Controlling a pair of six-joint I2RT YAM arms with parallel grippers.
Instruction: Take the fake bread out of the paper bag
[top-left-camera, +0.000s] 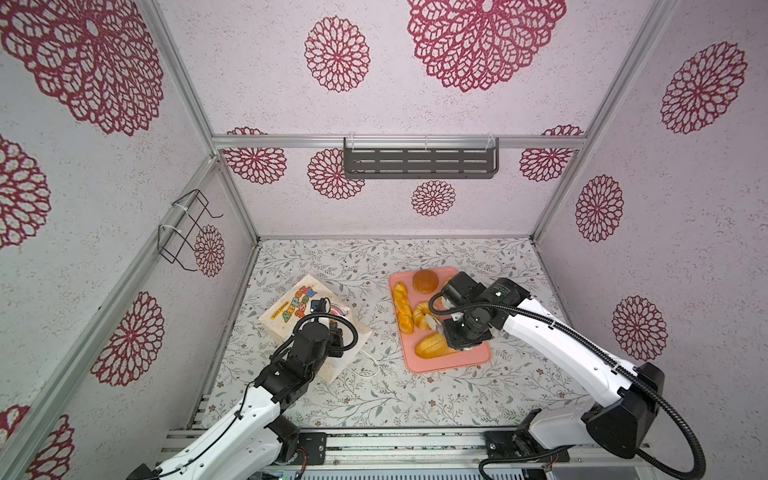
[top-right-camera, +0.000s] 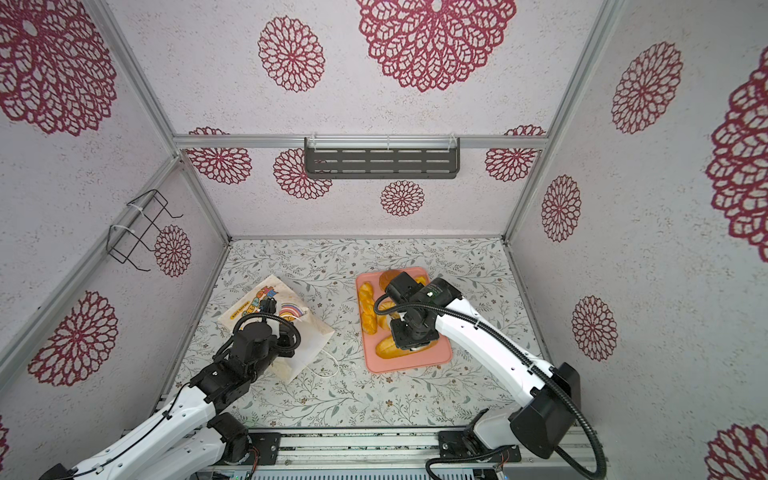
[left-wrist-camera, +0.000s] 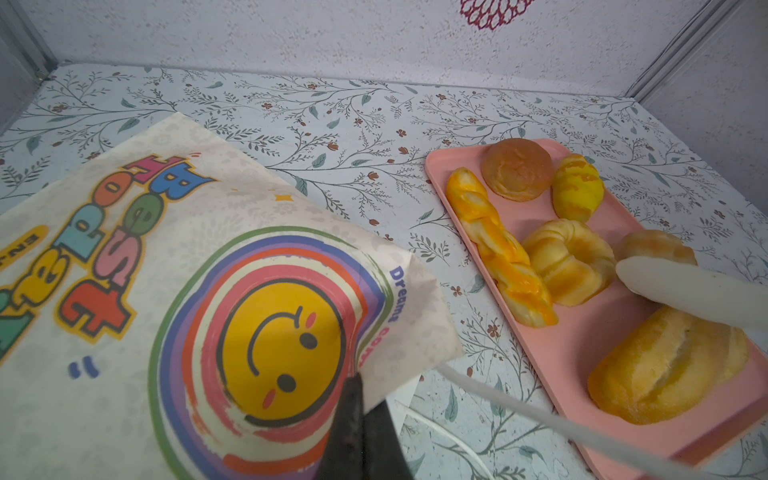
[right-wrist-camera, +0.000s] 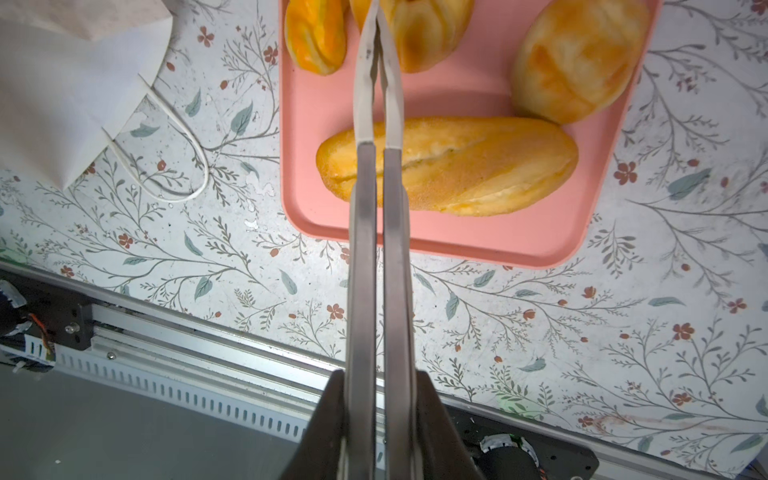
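One cream-white paper bag with colourful cartoon lettering lies flat on the floral tabletop, just left of one flat pink plastic tray. The left gripper is clamped tight on the bag's edge beside the printed smiley, where the paper curls up. One white cord handle loops out onto the table. The bag's inside cannot be seen.

Six glossy toy pastries lie on the tray:
- one orange braided stick
- one brown round bun
- one yellow roll
- one golden ring cake
- one paler round piece, partly behind the tongs
- one long loaf

The right gripper is closed around one pair of long grey tongs. Their tips meet over the tray with nothing between them.
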